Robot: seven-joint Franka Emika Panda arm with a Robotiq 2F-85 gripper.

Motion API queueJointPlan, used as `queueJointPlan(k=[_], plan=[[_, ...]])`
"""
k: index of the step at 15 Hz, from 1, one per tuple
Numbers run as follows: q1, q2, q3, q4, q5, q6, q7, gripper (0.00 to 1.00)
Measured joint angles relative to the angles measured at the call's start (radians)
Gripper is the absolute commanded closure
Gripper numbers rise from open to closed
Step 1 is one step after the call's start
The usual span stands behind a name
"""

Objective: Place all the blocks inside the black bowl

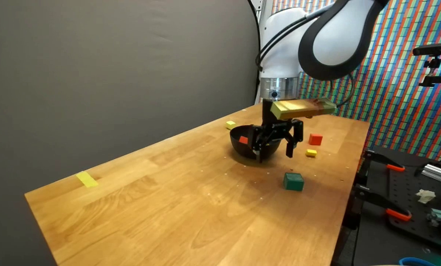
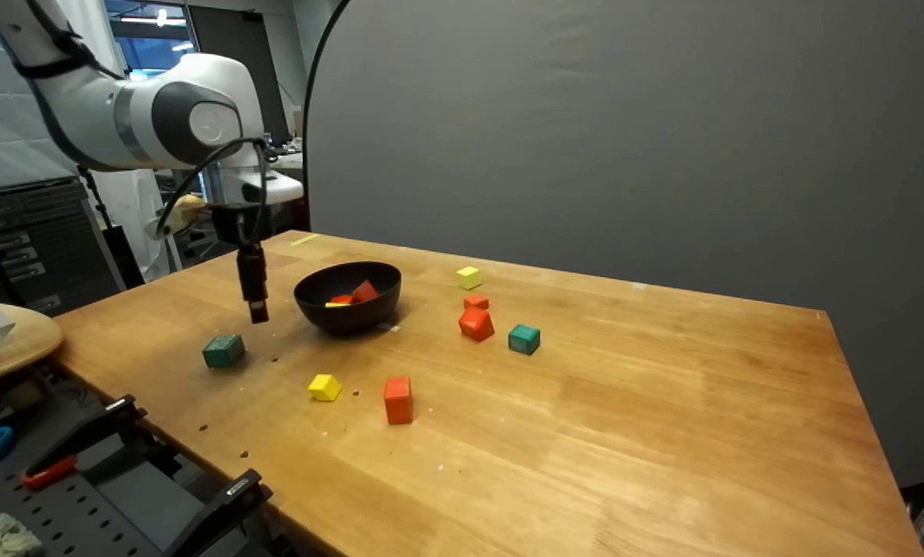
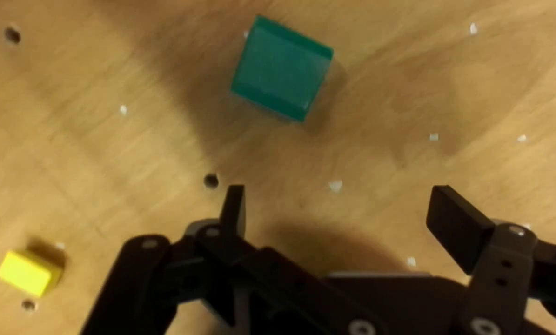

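The gripper (image 3: 337, 204) holds nothing, its fingers wide apart, and the nearest dark-green block (image 3: 282, 70) (presumably the next pick) sits on the counter (image 3: 87, 163) toward the gripper's 11 o'clock in the wrist view. Best to turn slightly clockwise there so the pads meet opposite faces squarely, then lift clear of the rim of the black bowl (image 2: 349, 322), at that block's 2 o'clock in an exterior view.

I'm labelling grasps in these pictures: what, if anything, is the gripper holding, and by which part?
Nothing is held: the gripper stands open, with no block between its jaws, and the nearest green block sits apart on the table.
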Motion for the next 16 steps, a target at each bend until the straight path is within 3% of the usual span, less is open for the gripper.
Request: queueJointPlan(k=[2, 3, 4, 7, 10, 16], plan=[[0.001, 0.024, 0.035, -0.079, 0.115, 0.136, 0.003, 0.00], [0.001, 0.039, 0.059, -0.111, 0.176, 0.203, 0.003, 0.25], [0.001, 0.057, 0.084, -0.135, 0.234, 0.262, 0.003, 0.26], [0.000, 0.101, 0.151, -0.165, 0.358, 0.399, 0.004, 0.48], [0.001, 0.112, 0.177, -0.167, 0.403, 0.466, 0.014, 0.73], [0.053, 0.109, 0.149, -0.185, 0.407, 0.544, 0.047, 0.77]])
